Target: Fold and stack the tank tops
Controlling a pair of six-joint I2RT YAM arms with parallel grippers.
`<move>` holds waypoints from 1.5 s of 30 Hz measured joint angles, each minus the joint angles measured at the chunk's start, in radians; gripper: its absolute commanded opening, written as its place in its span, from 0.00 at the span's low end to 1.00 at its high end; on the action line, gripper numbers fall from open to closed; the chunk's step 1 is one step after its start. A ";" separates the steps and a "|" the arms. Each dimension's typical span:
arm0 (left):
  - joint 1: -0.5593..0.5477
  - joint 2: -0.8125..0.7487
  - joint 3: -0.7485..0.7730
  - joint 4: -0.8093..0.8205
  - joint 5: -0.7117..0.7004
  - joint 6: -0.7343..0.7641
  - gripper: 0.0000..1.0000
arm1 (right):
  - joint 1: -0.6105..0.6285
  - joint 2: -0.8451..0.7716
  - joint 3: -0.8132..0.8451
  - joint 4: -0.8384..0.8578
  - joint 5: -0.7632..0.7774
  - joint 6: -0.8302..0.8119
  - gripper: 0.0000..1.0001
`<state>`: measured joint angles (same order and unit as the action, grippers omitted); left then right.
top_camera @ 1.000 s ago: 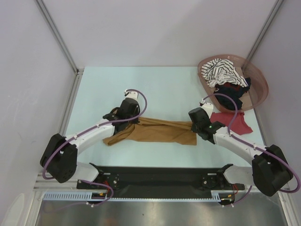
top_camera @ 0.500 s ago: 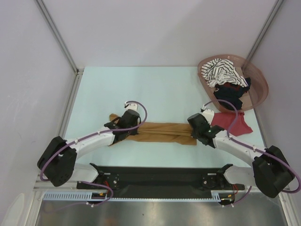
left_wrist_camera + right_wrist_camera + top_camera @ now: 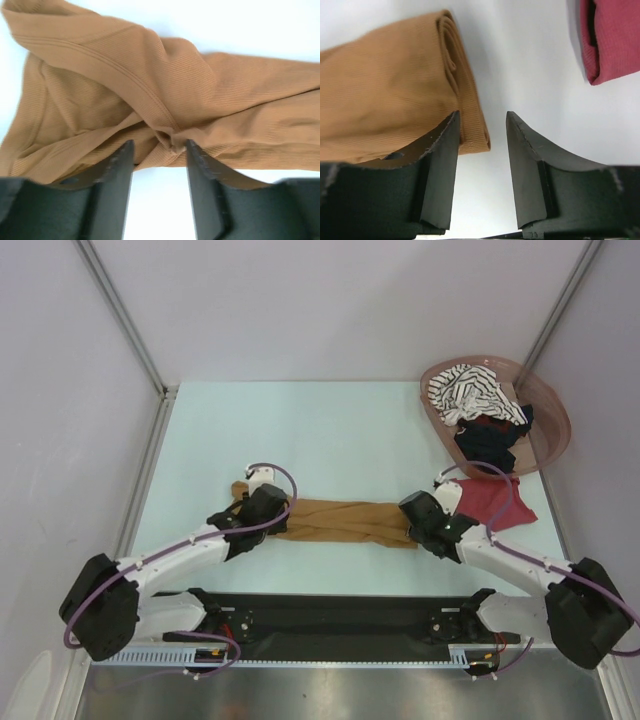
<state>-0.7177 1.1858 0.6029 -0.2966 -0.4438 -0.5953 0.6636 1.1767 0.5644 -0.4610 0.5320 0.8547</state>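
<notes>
While they're spread, L fingers (image 3: pixel 112 180), R fingers (image 3: pixel 437 165) straddle mustard top (image 3: pixel 345 522) edges (opp. ends).

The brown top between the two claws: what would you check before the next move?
1. Left gripper open around a ridge of the mustard tank top: ok.
2. Right gripper straddling its folded end: not ok, the edge lies beside one finger.
3. Top lying flat: not ok, twisted near the left gripper.
4. Dark red tank top apart from it: ok.

Tank top (image 3: pixel 340 522) on table (image 3: pixel 330 430), second tank top (image 3: pixel 488 502) rightward, basket (image 3: pixel 548 405) behind.
</notes>
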 measured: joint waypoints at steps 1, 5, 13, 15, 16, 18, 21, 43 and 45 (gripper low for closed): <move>0.000 -0.016 0.000 -0.007 -0.006 -0.001 0.59 | 0.002 -0.023 0.000 -0.005 0.007 0.002 0.47; 0.000 -0.077 0.000 -0.023 -0.018 -0.010 0.67 | 0.003 -0.105 0.000 -0.004 0.019 -0.013 0.45; 0.000 -0.117 0.000 -0.027 -0.015 -0.013 0.74 | 0.004 -0.126 0.000 0.103 -0.074 -0.111 0.44; 0.006 -0.109 0.000 -0.027 -0.005 -0.015 0.73 | 0.003 -0.106 0.000 0.137 -0.106 -0.128 0.40; 0.008 -0.103 0.000 -0.027 0.002 -0.015 0.72 | 0.002 -0.091 0.000 0.151 -0.123 -0.134 0.38; 0.013 -0.086 0.001 -0.023 0.024 -0.015 0.70 | 0.000 -0.055 0.000 0.173 -0.150 -0.143 0.32; 0.014 -0.050 0.015 -0.010 0.071 -0.010 0.65 | -0.005 -0.014 -0.001 0.186 -0.179 -0.147 0.23; 0.014 0.082 0.009 0.078 0.269 0.039 0.31 | -0.031 -0.090 -0.064 0.119 -0.322 -0.197 0.23; 0.014 0.082 -0.013 0.077 0.287 0.047 0.27 | -0.031 -0.097 -0.064 0.106 -0.335 -0.205 0.22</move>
<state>-0.7040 1.2675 0.5903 -0.2199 -0.1570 -0.5488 0.6327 1.0794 0.5007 -0.3546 0.1970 0.6498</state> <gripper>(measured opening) 0.307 0.228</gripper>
